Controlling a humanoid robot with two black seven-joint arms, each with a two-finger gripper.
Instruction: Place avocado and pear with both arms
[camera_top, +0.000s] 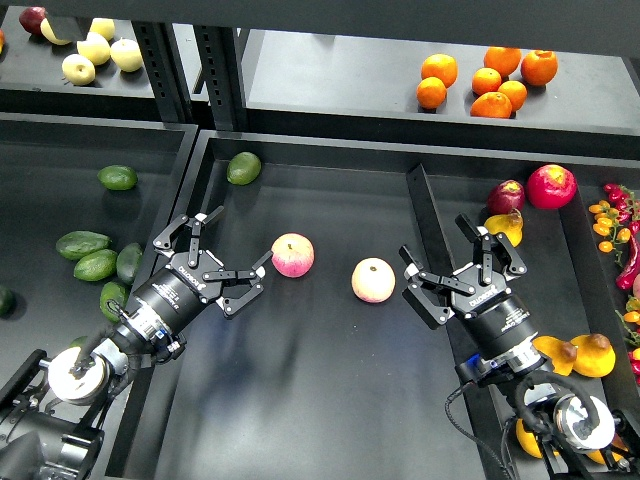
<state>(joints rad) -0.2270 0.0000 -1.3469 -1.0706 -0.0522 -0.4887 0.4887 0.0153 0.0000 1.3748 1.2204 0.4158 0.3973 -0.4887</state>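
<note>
Two black robot arms reach over a dark middle tray (300, 400) holding two pink-yellow apples (292, 255). The left gripper (232, 252) has its jaws spread wide and empty, one fingertip just beside the nearer apple. The right gripper (453, 266) is also wide open, holding nothing. The avocado (82, 244) lies in the left bin; the pear (592, 354) lies in the right bin.

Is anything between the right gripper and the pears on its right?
No. The right gripper is over the black divider wall, with one finger already on the side of the pear in the right-hand bin.
</note>
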